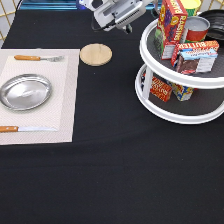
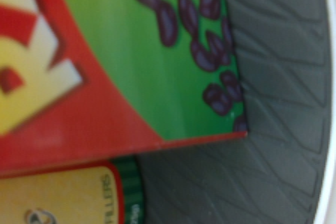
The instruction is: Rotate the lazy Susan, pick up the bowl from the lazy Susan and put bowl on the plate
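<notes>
The lazy Susan (image 1: 150, 52) stands at the exterior view's right, two white-rimmed tiers with dark grey shelves. The black bowl (image 1: 218, 21) lies on its top tier at the far right, partly hidden behind a red can (image 1: 198, 29). The silver plate (image 1: 25, 91) lies on a pale placemat (image 1: 67, 100) at the left. My gripper (image 1: 131, 21) is at the top edge, beside the turntable's upper rim and next to a red and green box (image 1: 172, 22). It holds nothing that I can see. The wrist view shows that box (image 2: 112, 75) from close by above the grey shelf (image 2: 285, 150).
A round wooden coaster (image 1: 96, 54) lies just beyond the placemat. A fork (image 1: 37, 58) and a knife (image 1: 25, 129) flank the plate. More boxes (image 1: 197, 57) stand on the top tier and packets (image 1: 161, 87) on the lower one. A green canister with a yellow label (image 2: 67, 200) shows in the wrist view.
</notes>
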Motion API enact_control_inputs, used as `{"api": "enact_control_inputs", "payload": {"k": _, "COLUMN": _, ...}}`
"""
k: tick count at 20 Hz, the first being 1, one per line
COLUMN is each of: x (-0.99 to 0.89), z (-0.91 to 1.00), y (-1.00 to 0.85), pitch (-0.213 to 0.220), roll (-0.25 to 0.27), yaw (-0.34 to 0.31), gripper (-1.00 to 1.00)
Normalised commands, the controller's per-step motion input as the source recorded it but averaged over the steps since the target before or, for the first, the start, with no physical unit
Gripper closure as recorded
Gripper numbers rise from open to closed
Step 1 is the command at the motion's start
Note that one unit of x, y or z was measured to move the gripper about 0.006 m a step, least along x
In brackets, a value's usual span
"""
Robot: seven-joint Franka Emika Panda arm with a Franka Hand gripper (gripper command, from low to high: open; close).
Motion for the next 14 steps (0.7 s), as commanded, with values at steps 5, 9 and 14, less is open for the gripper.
{"api": "enact_control_inputs", "payload": {"k": 5, "x": 0.28, "z": -0.24, "y": 0.11, "pitch": 0.006, "roll": 0.107, "yaw": 0.015, "gripper": -1.00}}
{"api": "enact_control_inputs", "payload": {"k": 9, "x": 0.41, "z": -0.03, "y": 0.23, "pitch": 0.091, "roll": 0.064, "yaw": -0.014, "gripper": -1.00}}
{"api": "enact_control_inputs", "payload": {"k": 14, "x": 0.37, "z": 0.00, "y": 0.11, "pitch": 0.106, "roll": 0.038, "yaw": -0.029, "gripper": -1.00}}
